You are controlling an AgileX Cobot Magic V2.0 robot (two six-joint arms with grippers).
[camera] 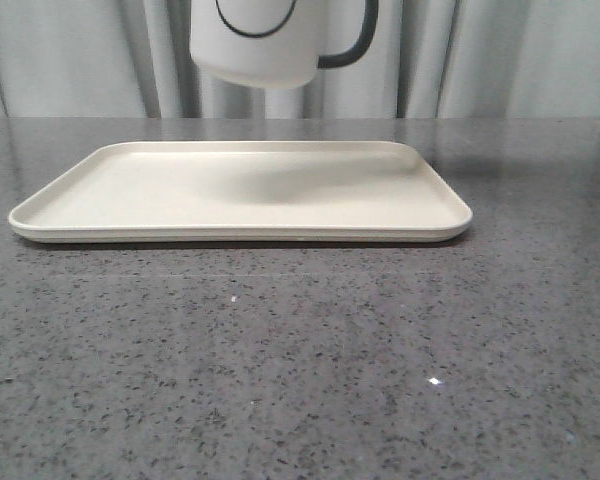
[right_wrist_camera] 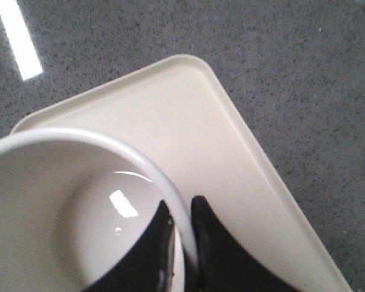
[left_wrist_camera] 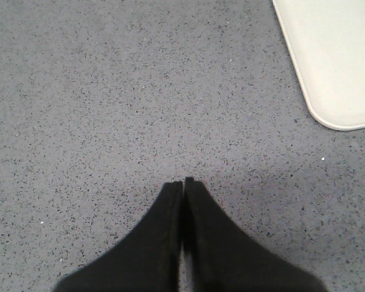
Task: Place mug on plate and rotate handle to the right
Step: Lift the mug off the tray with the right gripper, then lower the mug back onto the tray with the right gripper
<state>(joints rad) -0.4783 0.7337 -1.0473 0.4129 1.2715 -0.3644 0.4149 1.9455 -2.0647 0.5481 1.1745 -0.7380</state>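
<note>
The white mug (camera: 265, 45) hangs in the air above the cream plate (camera: 110, 205), cut off by the top of the front view. Its black handle (camera: 352, 45) points to the right. The curved black line of its print shows on the side. In the right wrist view my right gripper (right_wrist_camera: 182, 210) is shut on the mug's rim (right_wrist_camera: 140, 159), one finger inside and one outside, with the plate (right_wrist_camera: 231, 164) below. My left gripper (left_wrist_camera: 183, 182) is shut and empty over the bare counter, next to a corner of the plate (left_wrist_camera: 334, 67).
The plate lies on a grey speckled stone counter (camera: 300, 380). Pale curtains (camera: 500, 60) hang behind the table's far edge. A bright strip of light reflects on the counter (right_wrist_camera: 18, 39) in the right wrist view.
</note>
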